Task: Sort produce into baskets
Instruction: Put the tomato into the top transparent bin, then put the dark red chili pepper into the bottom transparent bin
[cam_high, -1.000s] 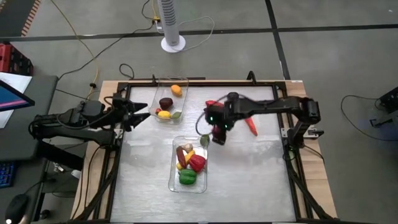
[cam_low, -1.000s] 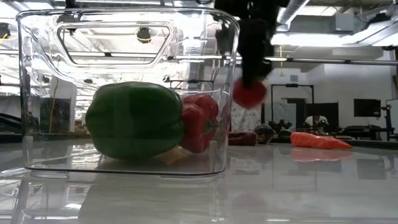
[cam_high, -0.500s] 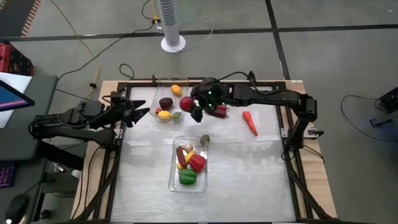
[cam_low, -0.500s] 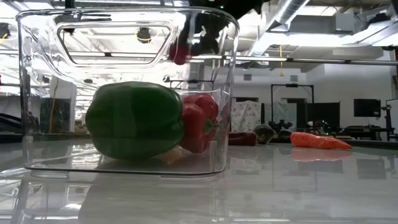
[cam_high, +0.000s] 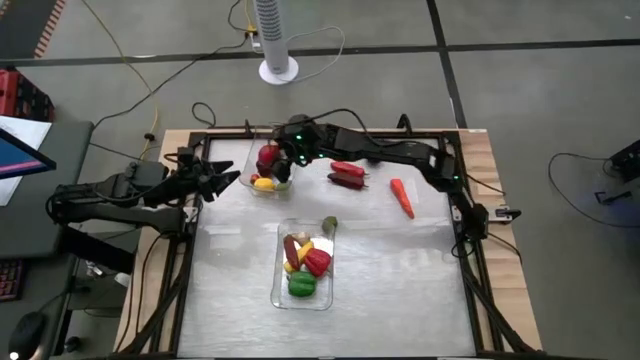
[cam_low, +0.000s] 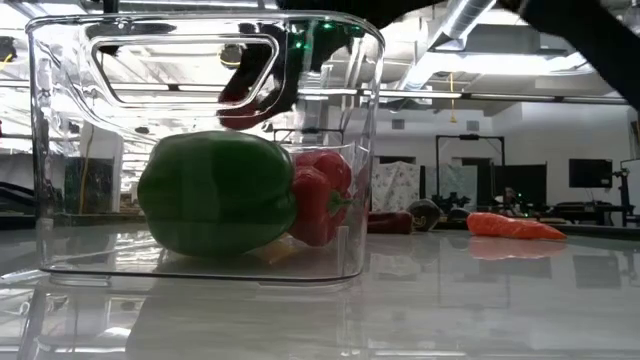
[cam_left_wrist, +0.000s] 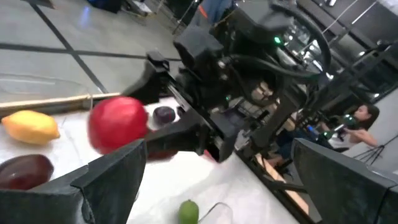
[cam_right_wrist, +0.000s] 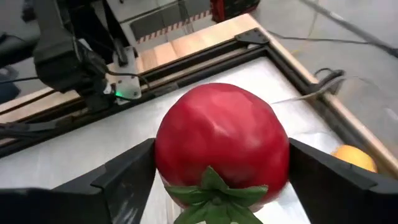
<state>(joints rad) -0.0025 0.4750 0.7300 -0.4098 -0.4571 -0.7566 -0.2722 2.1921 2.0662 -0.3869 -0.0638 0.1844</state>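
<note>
My right gripper (cam_high: 270, 160) is shut on a red tomato (cam_right_wrist: 221, 140) over the far clear basket (cam_high: 254, 152). That basket holds a dark plum (cam_left_wrist: 25, 171) and yellow lemons (cam_left_wrist: 30, 126). The near basket (cam_high: 281, 296) holds a green pepper (cam_low: 215, 190), a red pepper (cam_low: 320, 195) and more. A red pepper (cam_high: 347, 172), an orange carrot (cam_high: 401, 197) and a green lime (cam_high: 329, 224) lie on the table. My left gripper (cam_high: 225, 178) waits open by the far basket's left side. My right gripper pinches the tomato's two opposite sides (cam_right_wrist: 163, 149) between its two fingers (cam_right_wrist: 127, 177). Its green stalk end (cam_right_wrist: 214, 186) faces back toward the wrist. The fingers come slanting down from the table's right. The tomato is lifted clear, above the far basket.
The dark frame rail (cam_high: 330, 132) runs along the table's far edge, right behind the far basket. A small dark plum (cam_left_wrist: 164, 114) lies on the table by the red pepper. Open table lies on the near right (cam_high: 400, 290).
My right gripper has carried the tomato from above the table's middle, by the near basket, toward the far left, and now holds it over the far basket. The arm has stretched out along the far edge. My left gripper has kept still.
</note>
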